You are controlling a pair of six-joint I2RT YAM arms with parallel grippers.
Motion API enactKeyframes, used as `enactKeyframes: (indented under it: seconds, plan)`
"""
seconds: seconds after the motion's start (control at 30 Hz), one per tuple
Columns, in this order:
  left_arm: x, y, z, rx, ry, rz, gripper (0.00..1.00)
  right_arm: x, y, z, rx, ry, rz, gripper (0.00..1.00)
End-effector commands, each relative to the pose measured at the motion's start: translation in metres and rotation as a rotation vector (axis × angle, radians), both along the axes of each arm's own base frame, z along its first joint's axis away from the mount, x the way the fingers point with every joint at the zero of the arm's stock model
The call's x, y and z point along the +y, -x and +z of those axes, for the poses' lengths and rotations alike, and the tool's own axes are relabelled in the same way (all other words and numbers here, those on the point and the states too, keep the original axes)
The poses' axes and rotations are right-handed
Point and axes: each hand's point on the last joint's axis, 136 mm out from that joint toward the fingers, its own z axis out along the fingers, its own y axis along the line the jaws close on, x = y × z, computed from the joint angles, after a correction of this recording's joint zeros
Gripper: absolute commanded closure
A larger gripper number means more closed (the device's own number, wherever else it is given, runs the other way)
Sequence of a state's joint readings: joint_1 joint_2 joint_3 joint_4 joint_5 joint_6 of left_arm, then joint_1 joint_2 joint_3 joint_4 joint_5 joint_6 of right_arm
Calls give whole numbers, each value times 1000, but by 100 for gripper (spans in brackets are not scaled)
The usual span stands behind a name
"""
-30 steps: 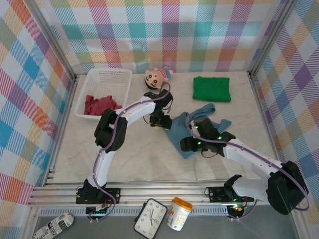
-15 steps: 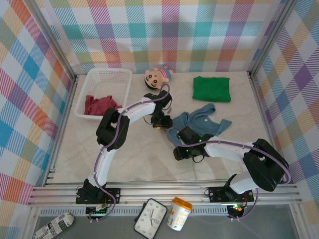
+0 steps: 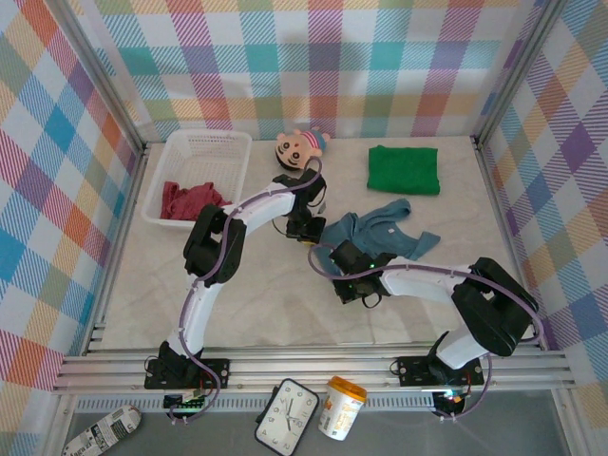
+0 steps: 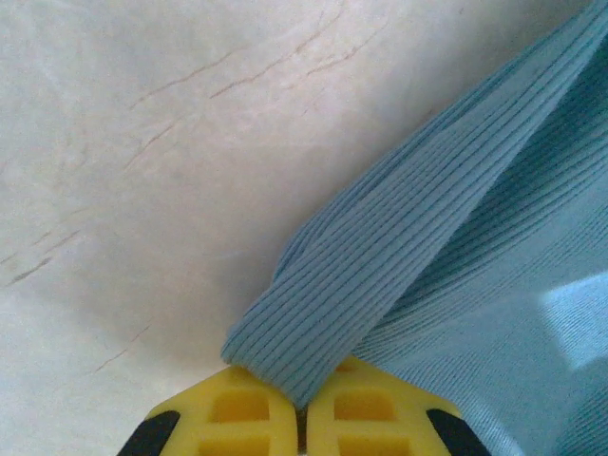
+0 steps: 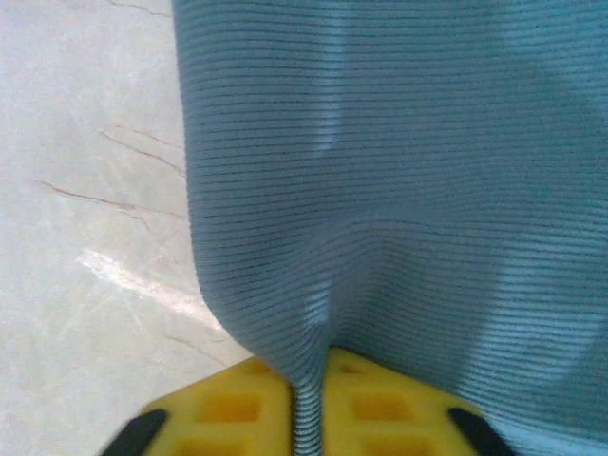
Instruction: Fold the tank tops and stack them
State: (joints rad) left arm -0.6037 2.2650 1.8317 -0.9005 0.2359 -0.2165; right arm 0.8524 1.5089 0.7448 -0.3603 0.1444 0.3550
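Blue-grey tank top [image 3: 382, 231] lay crumpled on the table [image 3: 247, 294], just right of centre, straps and hem bunched, not flat. Left gripper [image 4: 300, 410] was clamped on it; in the left wrist view its yellow pads [image 4: 237, 418] were pressed together with a folded ribbed edge of the cloth pinched between them, the band running up and to the right over bare marbled tabletop. Right gripper [image 5: 304, 418] was also closed on the same top; the right wrist view had a thin fold of the fabric squeezed in the seam between its yellow pads, the rest of the cloth spreading up and right. From the top camera both grippers sat at the top's left end, near each other, left one at the far-side corner, right one at the near-side corner. Green tank top [image 3: 404, 169] lay folded in a neat rectangle at the back of the table, right of centre, just behind the blue-grey one. Dark red tank top [image 3: 188, 199] sat crumpled inside the white basket [image 3: 204, 142] at far left. Doll [image 3: 299, 147] lay just beside the basket, by the back wall.
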Motion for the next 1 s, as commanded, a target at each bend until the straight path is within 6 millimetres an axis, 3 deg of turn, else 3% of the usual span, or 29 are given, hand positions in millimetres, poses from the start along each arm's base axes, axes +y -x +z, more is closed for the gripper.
enactKeyframes:
  seconds: [0.0,0.1,0.27,0.47,0.63,0.77,0.97]
  plan:
    - [35,4,25,-18,-103,-6,99,10,24,6,103,-47,68,93]
    - [62,12,42,-22,-148,14,100,27,33,21,128,-114,96,96]
    - [105,32,71,-21,-189,68,100,74,61,50,219,-329,168,96]
    - [133,57,100,-20,-226,113,99,109,78,95,307,-542,207,96]
    - [130,56,116,-36,-197,142,99,110,83,111,410,-631,170,96]
    - [118,44,122,-39,-158,149,99,96,64,119,473,-748,73,96]
    - [92,24,120,-12,-98,138,98,82,48,115,592,-852,-14,94]
